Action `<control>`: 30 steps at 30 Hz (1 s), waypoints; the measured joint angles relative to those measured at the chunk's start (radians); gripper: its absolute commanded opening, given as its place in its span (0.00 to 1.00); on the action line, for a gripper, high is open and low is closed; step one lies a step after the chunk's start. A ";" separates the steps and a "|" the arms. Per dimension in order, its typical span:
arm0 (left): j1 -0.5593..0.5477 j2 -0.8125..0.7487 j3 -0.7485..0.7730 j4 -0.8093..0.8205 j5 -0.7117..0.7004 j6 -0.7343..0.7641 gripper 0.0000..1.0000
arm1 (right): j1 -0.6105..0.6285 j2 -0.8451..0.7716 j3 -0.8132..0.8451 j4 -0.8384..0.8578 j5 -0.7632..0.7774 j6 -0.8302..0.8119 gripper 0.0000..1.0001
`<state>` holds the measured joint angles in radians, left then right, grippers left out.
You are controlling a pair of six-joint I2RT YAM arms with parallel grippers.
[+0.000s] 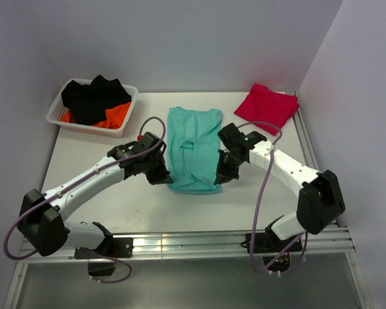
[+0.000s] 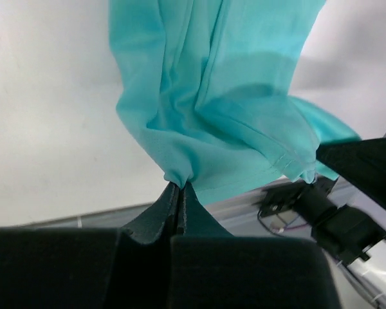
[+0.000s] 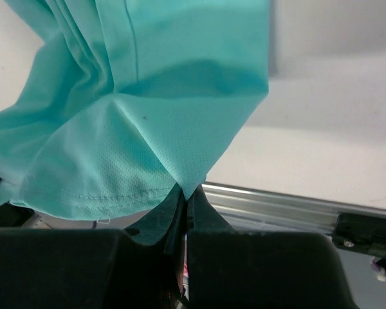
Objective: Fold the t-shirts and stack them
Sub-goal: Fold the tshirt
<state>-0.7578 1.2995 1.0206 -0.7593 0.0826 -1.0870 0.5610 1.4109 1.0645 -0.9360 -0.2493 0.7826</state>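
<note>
At the near hem of the teal t-shirt [image 1: 194, 141], my left gripper [image 2: 180, 195] is clamped on the left corner and my right gripper [image 3: 185, 195] on the right corner; each wrist view shows the jaws closed, with only a small tuck of cloth between the tips. The shirt lies lengthwise at mid-table [image 1: 83, 161], collar end away from me, and its near edge appears lifted off the surface. The red t-shirt [image 1: 267, 108] lies folded at the far right corner, well apart. The white basket [image 1: 55, 117] at far left holds black and orange garments. Judged step: carry the hem toward the collar to halve the length. Hazards: each grip takes very little fabric, so a quick pull could strip a corner free and drop that side. The cloth seems to lie in several layers, and I cannot tell whether every layer is caught; a missed layer would trail and wrinkle the fold. Unequal travel of the two arms would skew the hem and leave a crooked edge
</note>
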 measured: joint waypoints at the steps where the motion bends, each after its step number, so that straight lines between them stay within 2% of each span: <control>1: 0.027 0.016 0.016 -0.001 0.006 0.015 0.00 | -0.010 0.024 0.022 -0.001 0.001 -0.010 0.00; 7: 0.141 0.168 0.144 -0.010 0.048 0.116 0.00 | -0.064 0.177 0.200 -0.026 0.000 -0.078 0.00; 13: 0.220 0.388 0.304 0.008 0.105 0.207 0.01 | -0.118 0.351 0.386 -0.067 0.011 -0.127 0.00; 14: 0.233 0.432 0.337 0.014 0.115 0.219 0.05 | -0.126 0.385 0.418 -0.077 0.019 -0.130 0.06; 15: 0.243 0.477 0.373 0.011 0.123 0.233 0.15 | -0.134 0.422 0.455 -0.089 0.029 -0.131 0.34; 16: 0.256 0.533 0.422 0.009 0.131 0.246 0.36 | -0.143 0.460 0.491 -0.102 0.039 -0.126 0.46; 17: 0.270 0.604 0.483 0.008 0.139 0.272 0.47 | -0.151 0.502 0.531 -0.118 0.053 -0.123 0.90; 18: 0.280 0.658 0.531 0.003 0.141 0.285 0.58 | -0.158 0.541 0.574 -0.139 0.071 -0.119 1.00; 19: 0.291 0.719 0.591 -0.011 0.143 0.296 0.74 | -0.166 0.582 0.618 -0.154 0.088 -0.122 1.00; 21: 0.315 0.819 0.690 -0.017 0.142 0.313 0.88 | -0.181 0.659 0.700 -0.179 0.112 -0.118 1.00; 22: 0.329 0.860 0.735 -0.033 0.144 0.313 0.91 | -0.188 0.693 0.737 -0.191 0.126 -0.116 1.00; 26: 0.375 0.898 0.843 -0.094 0.146 0.312 0.90 | -0.212 0.761 0.851 -0.240 0.160 -0.116 1.00; 30: 0.406 0.865 0.914 -0.108 0.128 0.307 0.88 | -0.230 0.723 0.877 -0.256 0.184 -0.127 1.00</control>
<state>-0.3515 2.1643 1.9350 -0.8673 0.2108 -0.7795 0.3305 2.1338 1.9419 -1.1915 -0.0654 0.6559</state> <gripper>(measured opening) 0.892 0.999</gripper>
